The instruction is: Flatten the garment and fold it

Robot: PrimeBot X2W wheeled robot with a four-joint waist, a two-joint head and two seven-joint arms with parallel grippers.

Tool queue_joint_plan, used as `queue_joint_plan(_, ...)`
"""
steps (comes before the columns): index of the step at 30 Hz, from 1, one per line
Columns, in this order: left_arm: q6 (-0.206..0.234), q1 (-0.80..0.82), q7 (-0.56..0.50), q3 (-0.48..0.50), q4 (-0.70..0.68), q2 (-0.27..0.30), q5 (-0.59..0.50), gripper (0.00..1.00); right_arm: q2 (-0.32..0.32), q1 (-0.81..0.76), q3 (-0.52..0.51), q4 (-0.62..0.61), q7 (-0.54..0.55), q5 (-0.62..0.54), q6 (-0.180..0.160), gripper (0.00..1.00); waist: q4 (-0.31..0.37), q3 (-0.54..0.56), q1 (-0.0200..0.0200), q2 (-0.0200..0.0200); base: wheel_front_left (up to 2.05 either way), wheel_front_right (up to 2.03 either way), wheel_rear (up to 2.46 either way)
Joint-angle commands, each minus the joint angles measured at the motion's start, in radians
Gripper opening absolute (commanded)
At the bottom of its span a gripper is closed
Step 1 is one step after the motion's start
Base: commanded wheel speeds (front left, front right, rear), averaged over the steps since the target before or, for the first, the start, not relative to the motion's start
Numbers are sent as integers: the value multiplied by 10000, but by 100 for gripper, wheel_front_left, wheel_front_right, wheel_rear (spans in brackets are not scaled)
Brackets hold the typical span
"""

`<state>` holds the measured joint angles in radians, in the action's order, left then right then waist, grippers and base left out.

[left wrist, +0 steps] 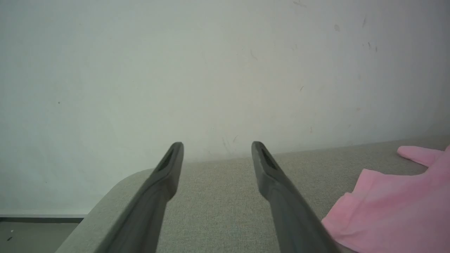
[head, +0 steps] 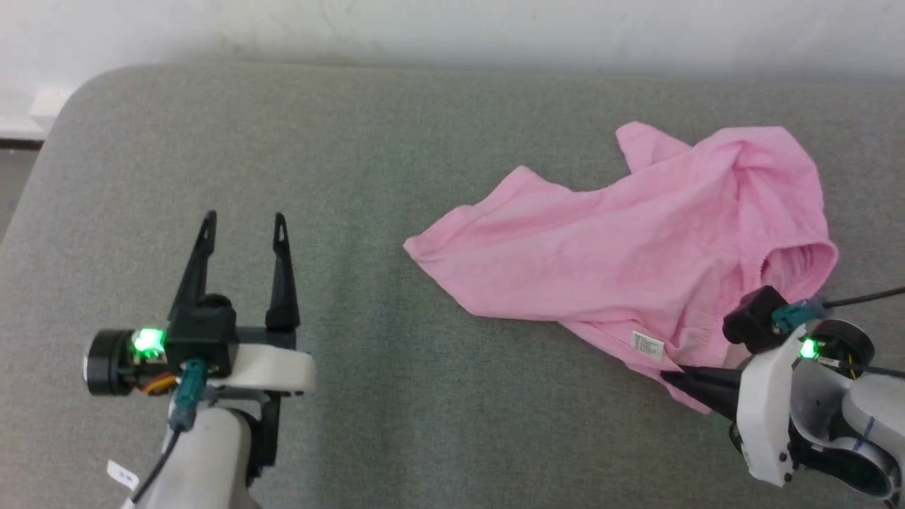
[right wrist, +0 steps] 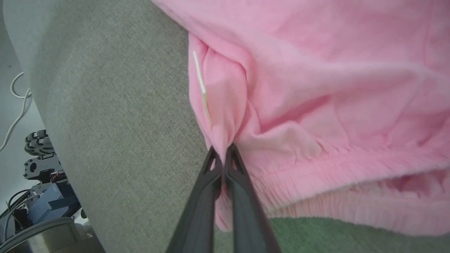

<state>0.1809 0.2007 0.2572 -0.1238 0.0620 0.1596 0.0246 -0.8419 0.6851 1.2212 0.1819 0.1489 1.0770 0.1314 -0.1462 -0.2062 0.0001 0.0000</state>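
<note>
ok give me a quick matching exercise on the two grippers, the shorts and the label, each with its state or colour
Column one:
1. left gripper
2. right gripper
3. shorts
4. label

Column two:
A. pink, crumpled, not yet flat
B. open, holding nothing
C. shut, pinching pink cloth
D. white, close to the shut fingertips

Pairs: 1-B, 2-C, 3-A, 4-D

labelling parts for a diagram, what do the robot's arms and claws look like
The left claw and right claw each have two long tapering black fingers on a black block. White wrist shells, green lights, teal plugs with black cables.
</note>
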Motion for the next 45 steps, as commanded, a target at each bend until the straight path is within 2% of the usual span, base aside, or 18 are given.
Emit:
queue_joint_plan(1, -202, 437, 45, 87, 134, 230, -45, 100, -229, -209, -29, -304, -194, -159, -7, 0, 307, 443, -1, 0, 0, 0, 0)
queue_joint_plan(3, -519, 831, 45, 69, 385, 476, -16, 100, -487, -309, -91, -676, -319, -325, -7, 0, 419, 622, -1, 0, 0, 0, 0)
queue_joint_plan(7, -1450, 1908, -190, -153, 1495, 936, 178, 100, -917, -636, -250, -1276, -308, -654, -7, 0, 583, 832, -1, 0, 0, 0, 0)
queue_joint_plan(10, -2320, 2873, -1160, -501, 2213, 1257, 300, 100, -1133, -953, -394, -1650, -173, -882, -7, 0, 688, 870, -1, 0, 0, 0, 0)
queue_joint_plan(13, -2904, 3685, -2360, -1081, 2815, 1507, 533, 100, -1274, -1298, -622, -1892, -82, -1033, -7, 0, 820, 804, -1, 0, 0, 0, 0)
queue_joint_plan(14, -2904, 3685, -2360, -1081, 2815, 1507, 533, 100, -1274, -1298, -622, -1892, -82, -1033, -7, 0, 820, 804, -1, 0, 0, 0, 0)
queue_joint_plan(17, -3094, 4220, -3639, -2111, 3267, 1655, 1047, 100, -1286, -1586, -883, -1999, -27, -1201, -7, 0, 965, 683, -1, 0, 0, 0, 0)
queue_joint_plan(21, -3110, 4859, -5204, -4727, 3418, 2361, 2691, 100, -1101, -1792, -1219, -2055, 114, -1476, -7, 0, 1224, 443, -1, 0, 0, 0, 0)
queue_joint_plan(27, -3113, 6023, -7238, -7775, 3404, 3485, 5327, 100, -703, -1781, -1612, -2114, 430, -1898, -7, 0, 1604, 60, -1, 0, 0, 0, 0)
queue_joint_plan(31, -3114, 6768, -8128, -9064, 3388, 3932, 6631, 100, -423, -1609, -1807, -2100, 600, -2135, -7, 0, 1899, -233, -1, 0, 0, 0, 0)
queue_joint_plan(35, -3115, 7407, -8831, -10027, 3521, 4093, 7695, 100, -120, -1383, -1865, -2065, 708, -2331, -7, 0, 2161, -554, -1, 0, 0, 0, 0)
queue_joint_plan(40, -3115, 8018, -9736, -11222, 3815, 4198, 8095, 100, 248, -1078, -1770, -1912, 755, -2564, -7, 0, 2432, -914, -1, 0, 0, 0, 0)
queue_joint_plan(43, -3115, 8008, -9934, -11459, 3936, 4167, 8218, 100, 427, -930, -1650, -1772, 729, -2646, -7, 0, 2538, -986, -1, 0, 0, 0, 0)
queue_joint_plan(44, -3115, 7973, -9985, -11495, 3921, 4149, 8267, 47, 469, -900, -1608, -1723, 704, -2659, -7, 0, 2551, -964, -1, 0, 0, 0, 0)
queue_joint_plan(45, -3115, 7914, -10059, -11520, 3873, 4136, 8362, 0, 498, -889, -1575, -1673, 654, -2669, -7, 0, 2543, -906, -1, 0, 0, 0, 0)
